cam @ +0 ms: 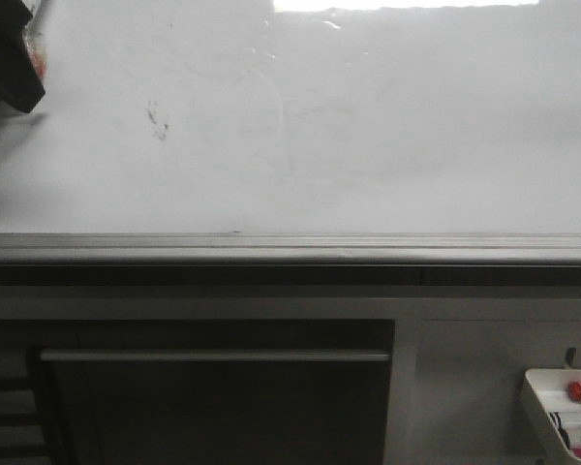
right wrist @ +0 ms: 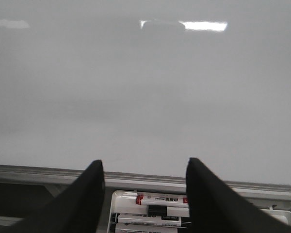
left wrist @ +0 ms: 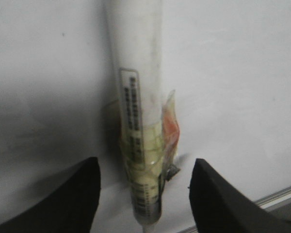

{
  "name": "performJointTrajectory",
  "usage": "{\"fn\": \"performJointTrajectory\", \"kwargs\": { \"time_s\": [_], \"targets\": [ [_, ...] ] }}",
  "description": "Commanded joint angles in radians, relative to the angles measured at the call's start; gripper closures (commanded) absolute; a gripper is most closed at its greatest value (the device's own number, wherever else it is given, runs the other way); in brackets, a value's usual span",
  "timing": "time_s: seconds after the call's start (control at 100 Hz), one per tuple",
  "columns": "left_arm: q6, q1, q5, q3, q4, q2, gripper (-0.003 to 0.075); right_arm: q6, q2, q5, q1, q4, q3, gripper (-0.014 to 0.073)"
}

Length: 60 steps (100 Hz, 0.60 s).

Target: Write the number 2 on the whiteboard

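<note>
Facing whiteboard (cam: 368, 145), left jaws apart around marker (left wrist: 140, 145), right jaws open, empty

Dim, soft-focus views, glare on whiteboard (cam: 407, 116)

You won't get any readable text here. The marker (left wrist: 136, 126) in the left wrist view carries a printed label (left wrist: 132, 104), too blurred to read. Labels on the markers (right wrist: 161, 199) in the tray (right wrist: 150, 213) are illegible. Whiteboard (cam: 368, 126) shows only a faint smudge (cam: 157, 120) at 10 o'clock.
</note>
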Motion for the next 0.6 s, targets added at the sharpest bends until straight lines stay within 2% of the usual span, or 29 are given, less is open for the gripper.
{"fn": "performJointTrajectory", "kwargs": {
  "time_s": [0.0, 0.32, 0.45, 0.59],
  "targets": [
    [0.002, -0.007, -0.034, -0.048, 0.025, 0.005, 0.0413, -0.009, 0.007, -0.065, 0.0, -0.002, -0.036, 0.0252],
    [0.002, -0.007, 0.018, -0.064, 0.025, -0.005, 0.064, -0.009, 0.007, -0.065, 0.0, -0.002, -0.036, 0.0252],
    [0.002, -0.007, 0.025, -0.064, 0.025, -0.034, 0.0696, -0.009, 0.007, -0.065, 0.0, 0.007, -0.036, 0.0252],
    [0.005, -0.007, 0.075, -0.064, 0.025, -0.088, 0.0738, -0.018, 0.007, -0.061, 0.001, 0.086, -0.039, 0.0252]
  ]
}}
